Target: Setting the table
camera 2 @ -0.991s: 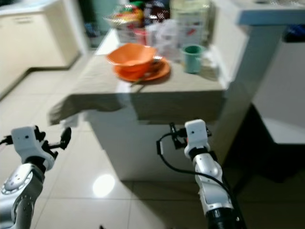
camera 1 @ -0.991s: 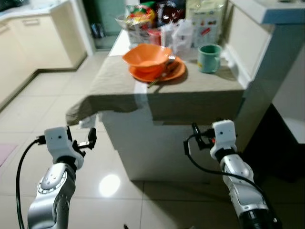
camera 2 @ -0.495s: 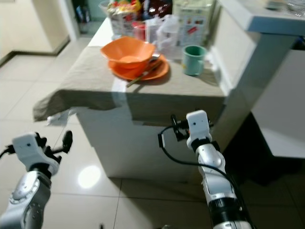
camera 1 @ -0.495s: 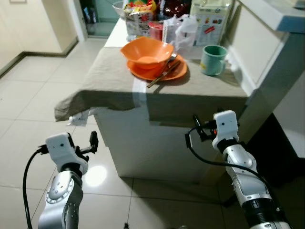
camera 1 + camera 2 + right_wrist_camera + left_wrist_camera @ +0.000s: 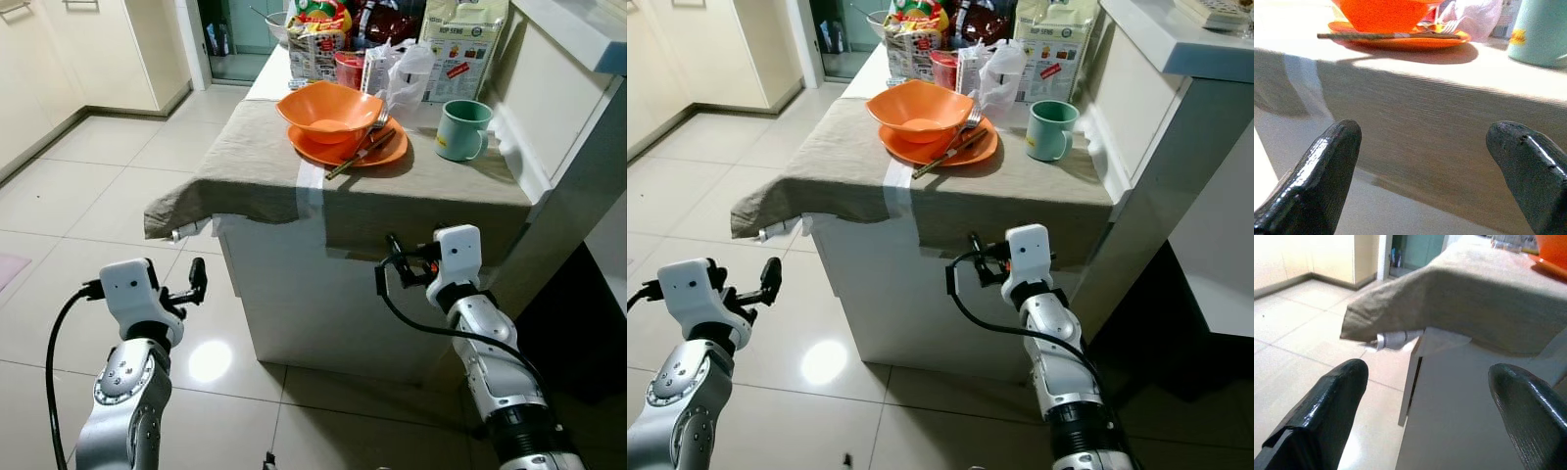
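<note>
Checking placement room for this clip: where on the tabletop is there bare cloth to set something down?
Bare tablecloth lies on the robot's left of the orange plate, and a narrower strip between plate and green mug. The far end is crowded with food packages.

I see the bowl (image 5: 330, 110) on a plate (image 5: 348, 147) at 12 o'clock on the tabletop (image 5: 265, 166), mug (image 5: 460, 129) at 1 o'clock, bags (image 5: 460, 44) behind.

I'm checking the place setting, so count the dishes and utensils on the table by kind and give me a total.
Bowl: 1
Plate: 1
Mug: 1
Fork: 1
Chopsticks: 1 pair, as far as I can tell
Total: 5
</note>
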Controlling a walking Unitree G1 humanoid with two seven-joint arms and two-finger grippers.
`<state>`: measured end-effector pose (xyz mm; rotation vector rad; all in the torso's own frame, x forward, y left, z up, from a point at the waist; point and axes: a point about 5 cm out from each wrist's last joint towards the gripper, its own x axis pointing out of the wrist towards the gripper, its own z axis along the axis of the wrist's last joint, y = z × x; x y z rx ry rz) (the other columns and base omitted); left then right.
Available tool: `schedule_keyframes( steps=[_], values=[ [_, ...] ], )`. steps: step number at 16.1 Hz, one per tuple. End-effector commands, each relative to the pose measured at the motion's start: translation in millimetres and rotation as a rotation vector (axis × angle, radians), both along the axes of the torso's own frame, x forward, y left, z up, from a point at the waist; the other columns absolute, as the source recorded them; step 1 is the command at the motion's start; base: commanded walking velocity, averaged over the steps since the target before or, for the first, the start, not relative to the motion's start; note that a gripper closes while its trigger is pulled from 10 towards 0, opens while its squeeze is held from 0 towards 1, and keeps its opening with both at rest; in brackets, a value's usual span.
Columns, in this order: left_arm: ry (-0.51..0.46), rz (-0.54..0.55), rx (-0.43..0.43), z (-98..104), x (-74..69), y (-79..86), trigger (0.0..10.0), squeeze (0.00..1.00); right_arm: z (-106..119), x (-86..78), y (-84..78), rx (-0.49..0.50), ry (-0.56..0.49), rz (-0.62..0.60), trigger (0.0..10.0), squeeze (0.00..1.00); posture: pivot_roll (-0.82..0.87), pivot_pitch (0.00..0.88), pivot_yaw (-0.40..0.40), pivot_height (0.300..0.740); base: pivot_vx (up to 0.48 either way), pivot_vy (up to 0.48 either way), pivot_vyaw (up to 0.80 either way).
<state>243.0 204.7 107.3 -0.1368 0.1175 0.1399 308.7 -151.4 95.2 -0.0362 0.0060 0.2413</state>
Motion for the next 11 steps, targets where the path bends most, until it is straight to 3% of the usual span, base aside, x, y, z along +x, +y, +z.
schedule_keyframes(
  steps=[1,5,7,10,11],
  values=[
    [-0.039,-0.005,0.031,10.8,2.0,-3.6,10.0,0.0,5.4,6.3,3.9,0.028,-0.004,0.014,10.0,0.0,-0.06,0.039,-0.009,0.74,0.0,0.0,0.0],
    [-0.045,-0.013,0.057,15.1,4.3,-2.6,10.0,0.0,4.6,10.2,11.0,0.055,0.012,0.025,10.0,0.0,-0.04,0.033,-0.018,0.74,0.0,0.0,0.0],
    [-0.084,-0.039,0.107,23.7,6.8,-6.1,10.0,0.0,13.4,15.7,12.1,0.018,-0.038,0.004,10.0,0.0,-0.04,0.022,-0.019,0.74,0.0,0.0,0.0],
    [-0.104,-0.029,0.092,28.3,6.7,-3.3,10.0,0.0,18.4,16.4,1.7,0.014,-0.069,-0.064,10.0,0.0,-0.05,0.019,-0.018,0.74,0.0,0.0,0.0],
    [-0.103,-0.034,0.084,26.8,7.3,-2.5,10.0,0.0,16.6,16.0,-11.8,0.024,-0.061,-0.149,10.0,0.0,-0.05,0.019,-0.01,0.74,0.0,0.0,0.0]
  ],
)
